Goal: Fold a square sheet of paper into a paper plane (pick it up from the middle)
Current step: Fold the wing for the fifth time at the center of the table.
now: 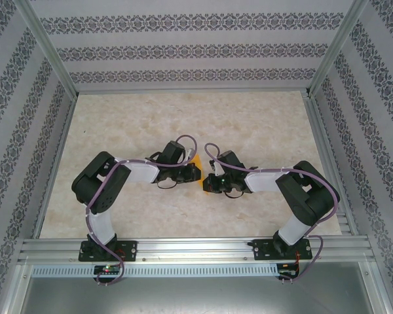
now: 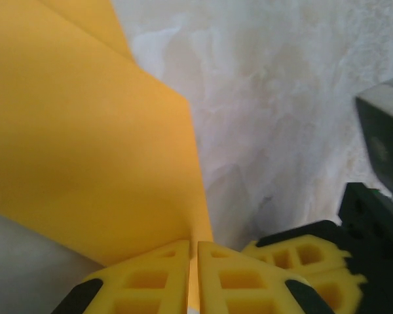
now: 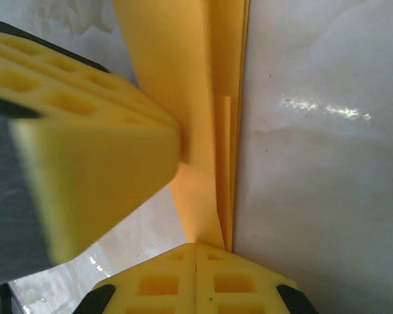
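Left fingers (image 2: 150, 282) nearly shut over orange paper (image 2: 85, 150)

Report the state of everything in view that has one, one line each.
orange paper: folded in layers, pinched by the right end effector.
left end effector: nearly shut over the orange paper.
right end effector: shut on the orange paper.

Orange paper (image 2: 85, 163) runs off the left and top edges of the left wrist view, where the bottom edge cuts the left fingers (image 2: 150, 281). In the right wrist view one of the left fingers (image 3: 85, 170), close and blurred, hides part of the paper. From above, the arms hide most of it.
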Robot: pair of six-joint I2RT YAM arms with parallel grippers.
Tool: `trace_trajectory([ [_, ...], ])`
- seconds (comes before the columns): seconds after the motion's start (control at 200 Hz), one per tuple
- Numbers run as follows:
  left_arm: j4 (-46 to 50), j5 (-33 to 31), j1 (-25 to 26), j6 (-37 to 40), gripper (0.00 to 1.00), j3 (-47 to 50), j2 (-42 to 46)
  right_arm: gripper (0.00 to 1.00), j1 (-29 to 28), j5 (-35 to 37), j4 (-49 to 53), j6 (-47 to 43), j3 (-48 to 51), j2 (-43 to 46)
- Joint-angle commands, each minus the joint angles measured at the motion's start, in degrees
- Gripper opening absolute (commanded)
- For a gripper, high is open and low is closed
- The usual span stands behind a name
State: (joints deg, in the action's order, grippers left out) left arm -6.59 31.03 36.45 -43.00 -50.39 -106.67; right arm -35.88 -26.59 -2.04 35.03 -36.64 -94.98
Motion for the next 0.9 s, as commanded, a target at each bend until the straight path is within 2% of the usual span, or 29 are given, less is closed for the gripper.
trace_trajectory([
  [0.0,-3.6,0.8,0.5,-1.4,0.13,-0.2,-1.6,0.0,-0.2,5.1,11.5,-0.3,3.2,-3.0],
  [0.17,3.4,-6.4,0.2,1.0,0.14,-2.0,-1.4,0.0,-0.2,5.5,12.1,-0.3,3.7,-3.5],
  [0.295,7.1,-11.0,-1.8,2.8,0.14,-3.2,-1.3,0.0,0.1,6.1,12.4,-0.4,4.4,-3.4],
  [0.714,6.6,-10.8,-12.3,5.6,0.14,-6.6,-6.0,0.0,0.8,6.1,12.0,-0.5,5.3,-3.4],
  [0.894,8.0,-10.3,-14.5,7.0,0.14,-9.3,-8.1,0.0,0.8,6.0,12.1,-0.5,5.4,-3.1],
])
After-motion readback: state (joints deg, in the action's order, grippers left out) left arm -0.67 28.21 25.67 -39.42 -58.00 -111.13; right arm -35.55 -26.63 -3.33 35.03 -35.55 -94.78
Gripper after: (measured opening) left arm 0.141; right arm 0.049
